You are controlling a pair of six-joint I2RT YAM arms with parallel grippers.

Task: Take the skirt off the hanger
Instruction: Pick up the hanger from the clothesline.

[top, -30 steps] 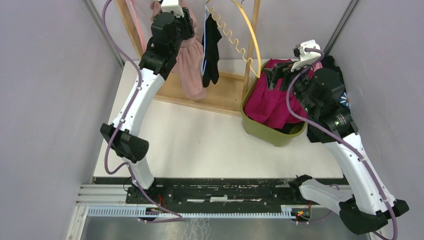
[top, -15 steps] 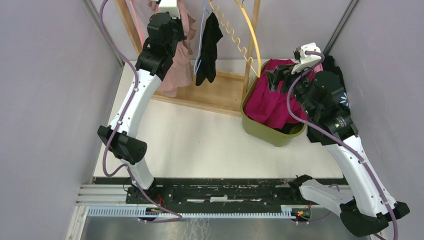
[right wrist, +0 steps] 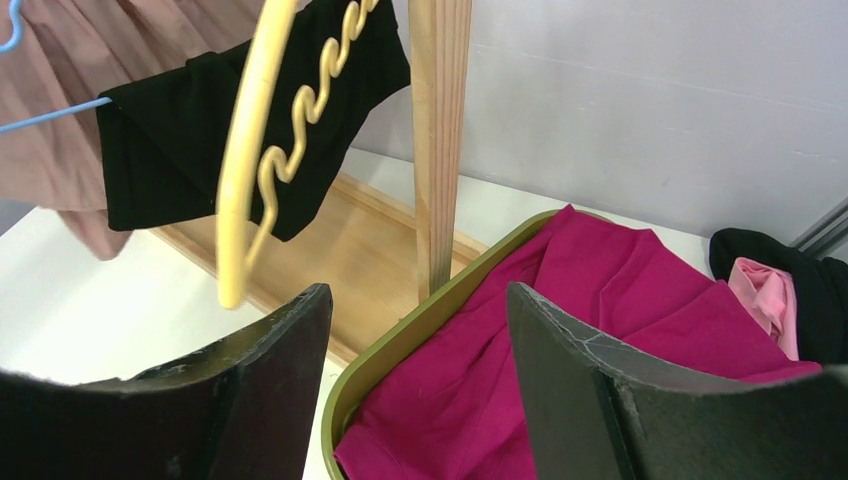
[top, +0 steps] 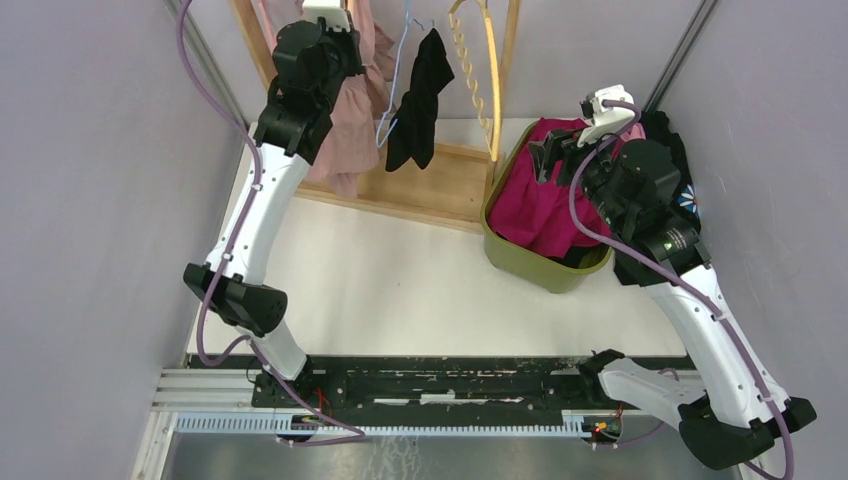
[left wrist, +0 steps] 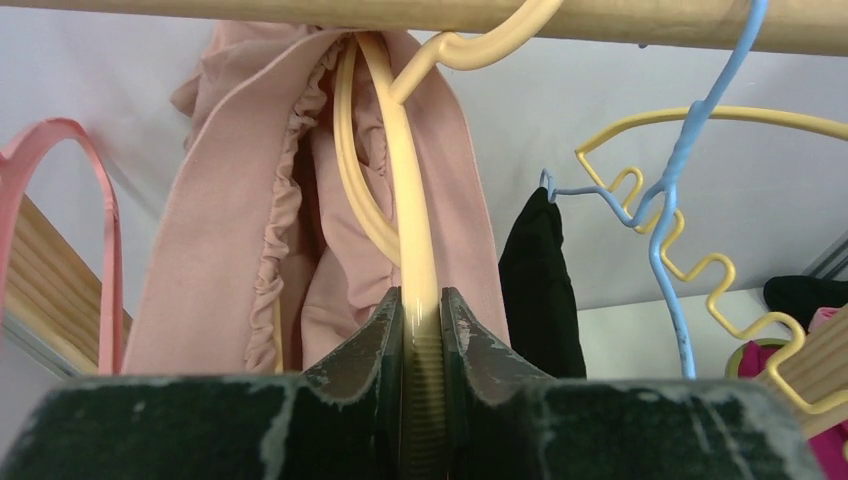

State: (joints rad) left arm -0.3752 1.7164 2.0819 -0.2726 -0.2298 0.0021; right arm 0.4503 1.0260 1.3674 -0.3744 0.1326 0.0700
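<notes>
Dusty-pink skirt (left wrist: 230,230) hangs bunched over a cream plastic hanger (left wrist: 412,200), whose hook sits on the wooden rail (left wrist: 600,15). Left gripper (left wrist: 422,310) has both fingers pressed onto the hanger's lower arm, pinching it. In the left wrist view the skirt fabric lies directly beyond the fingertips, from 10 o'clock round to 1 o'clock of them, with folds flanking the pinched arm on either side. Whether the fingers also catch cloth cannot be told. At 3 o'clock of the skirt a black garment (left wrist: 540,290) hangs on a blue hanger (left wrist: 680,200); a pink hanger (left wrist: 105,230) shows at 9 o'clock. Right gripper (right wrist: 415,295), fingers spread wide and holding nothing, hovers over an olive-green bin (right wrist: 400,345) containing a magenta garment (right wrist: 560,330).
</notes>
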